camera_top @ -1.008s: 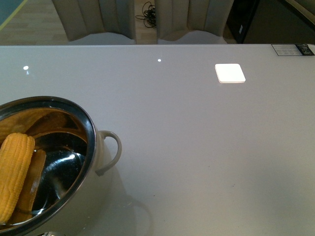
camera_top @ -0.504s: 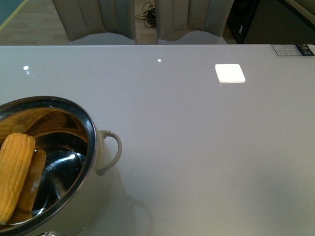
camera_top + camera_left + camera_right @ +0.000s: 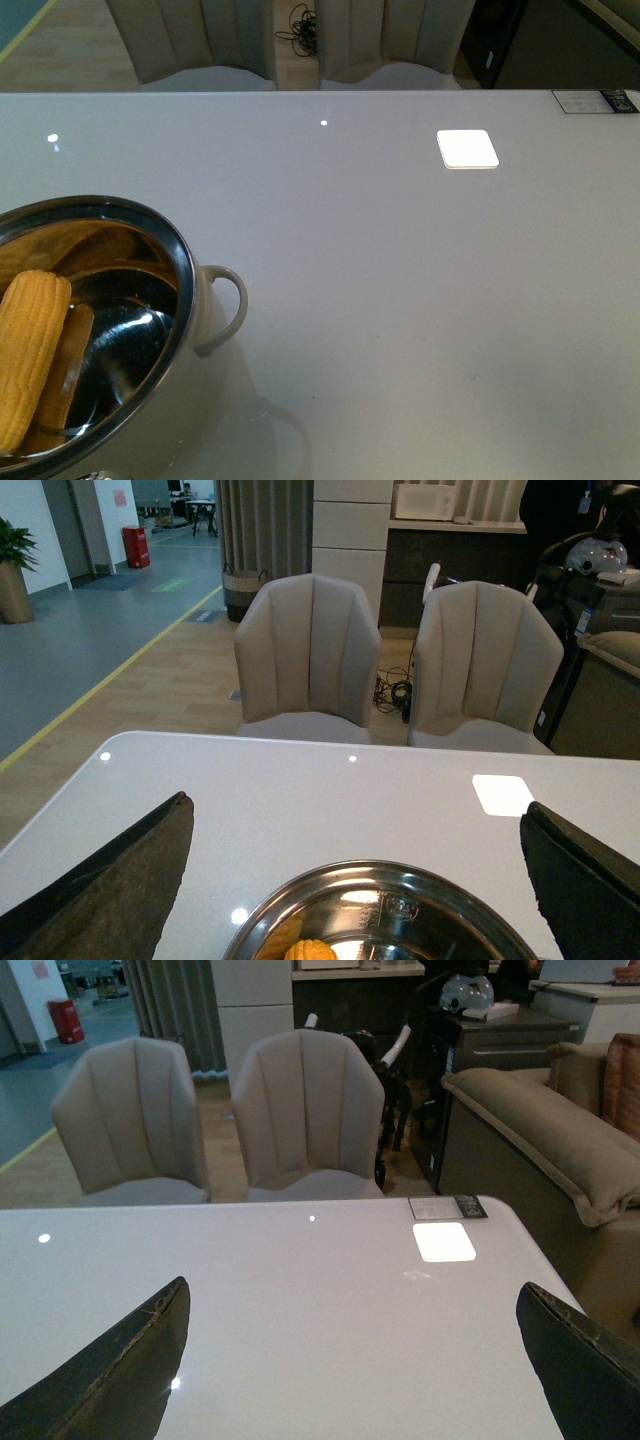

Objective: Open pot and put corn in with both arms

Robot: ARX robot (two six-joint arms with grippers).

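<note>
Already the corn lies lengthwise inside the lidless pot at the desk's near left, directly under my left gripper; both grippers gape, empty.

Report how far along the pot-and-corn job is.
Done: the pot stands with no lid on it and the corn cob lies inside against the steel wall. In hand: nothing; the left gripper and right gripper both show jaws spread wide and empty. Left: apparently nothing. No lid shows in any view.
</note>
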